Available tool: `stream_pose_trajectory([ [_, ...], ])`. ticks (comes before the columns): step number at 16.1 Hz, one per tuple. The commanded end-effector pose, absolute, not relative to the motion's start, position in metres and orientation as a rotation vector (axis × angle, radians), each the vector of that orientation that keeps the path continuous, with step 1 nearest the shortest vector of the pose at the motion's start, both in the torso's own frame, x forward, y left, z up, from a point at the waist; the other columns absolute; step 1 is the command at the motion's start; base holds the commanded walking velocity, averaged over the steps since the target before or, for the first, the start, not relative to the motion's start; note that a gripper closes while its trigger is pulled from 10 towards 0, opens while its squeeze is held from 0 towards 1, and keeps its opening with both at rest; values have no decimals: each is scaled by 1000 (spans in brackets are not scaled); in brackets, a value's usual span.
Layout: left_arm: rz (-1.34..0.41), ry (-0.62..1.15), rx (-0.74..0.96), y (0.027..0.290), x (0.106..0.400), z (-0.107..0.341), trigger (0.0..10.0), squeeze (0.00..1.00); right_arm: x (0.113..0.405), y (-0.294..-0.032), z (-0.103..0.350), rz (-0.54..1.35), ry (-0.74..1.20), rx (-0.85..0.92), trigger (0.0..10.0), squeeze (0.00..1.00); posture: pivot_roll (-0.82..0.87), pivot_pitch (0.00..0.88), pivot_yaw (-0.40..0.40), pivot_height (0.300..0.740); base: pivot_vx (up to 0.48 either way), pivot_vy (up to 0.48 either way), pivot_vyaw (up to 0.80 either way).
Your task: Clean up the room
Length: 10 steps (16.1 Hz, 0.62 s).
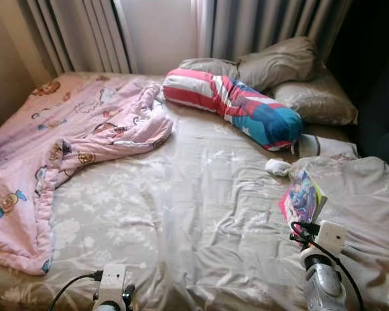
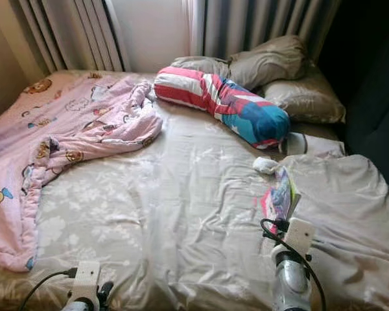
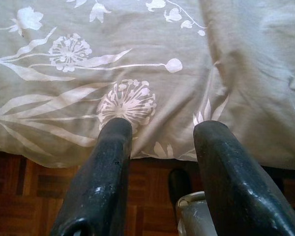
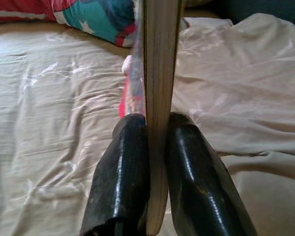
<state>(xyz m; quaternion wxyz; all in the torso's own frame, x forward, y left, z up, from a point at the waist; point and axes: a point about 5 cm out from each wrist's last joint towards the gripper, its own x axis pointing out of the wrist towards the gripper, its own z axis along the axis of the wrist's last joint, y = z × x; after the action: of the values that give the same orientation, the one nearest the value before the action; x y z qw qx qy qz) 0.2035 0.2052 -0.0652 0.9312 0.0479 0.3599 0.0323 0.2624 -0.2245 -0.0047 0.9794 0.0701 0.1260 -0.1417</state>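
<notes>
Book [image 1: 303,196] stands on edge above the bed [image 1: 201,214] near its right side. Left wrist view: left gripper [image 3: 160,135] spread open, empty, at the sheet edge. Right wrist view: right gripper [image 4: 157,123] clamped on the book, apparently its page edge.

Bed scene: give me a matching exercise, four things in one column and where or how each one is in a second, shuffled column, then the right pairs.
Things:
1. book
2. pink blanket
3. striped bolster
4. left gripper

States:
A. bunched on the bed's left side
B. open, at the bed sheet's near edge
C. lying in front of the grey pillows
D. clamped on edge in the right gripper

Pairs: 1-D, 2-A, 3-C, 4-B
</notes>
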Motion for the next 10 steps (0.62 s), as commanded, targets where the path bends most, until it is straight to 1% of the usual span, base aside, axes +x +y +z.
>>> stream_pose_trajectory([
  [1,64,760,108,206,199,-68,10000,0,267,-228,2,-288,211,138,10000,0,60,28,-23,740,0,-319,0],
  [8,69,764,109,208,198,-68,10000,0,268,-225,2,-289,210,154,10000,0,66,30,-21,740,0,0,0],
  [10,63,768,119,207,197,-69,10000,0,267,-225,2,-290,209,154,10000,0,67,29,-21,740,0,-291,0],
])
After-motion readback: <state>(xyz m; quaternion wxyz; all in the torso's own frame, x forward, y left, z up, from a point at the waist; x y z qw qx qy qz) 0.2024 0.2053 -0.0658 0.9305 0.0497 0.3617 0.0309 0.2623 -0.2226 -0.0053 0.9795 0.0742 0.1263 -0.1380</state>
